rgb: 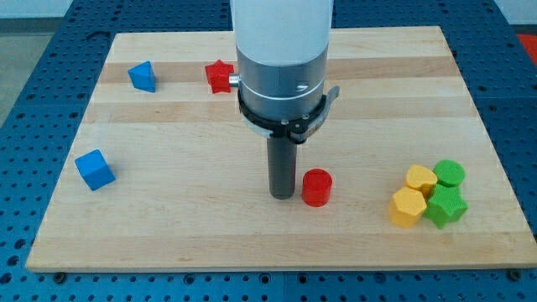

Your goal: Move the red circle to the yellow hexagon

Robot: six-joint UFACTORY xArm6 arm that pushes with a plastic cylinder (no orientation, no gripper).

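My tip (pixel 282 195) stands on the wooden table (pixel 185 226), just beside the red circle (pixel 316 187), at its 9 o'clock; there are no fingers on this rod, so nothing is spread or pinched, and no container shows on the table. The yellow hexagon (pixel 408 206) lies at 3 o'clock of the red circle, well apart from it, packed in a cluster with a yellow heart (pixel 420 179), a green circle (pixel 450 174) and a green star (pixel 445 205). A red star (pixel 220 76) sits at 11 o'clock of my tip, near the table's far edge, with a blue triangle (pixel 143 76) at its 9 o'clock and a blue cube (pixel 94 169) at 9 o'clock of my tip.
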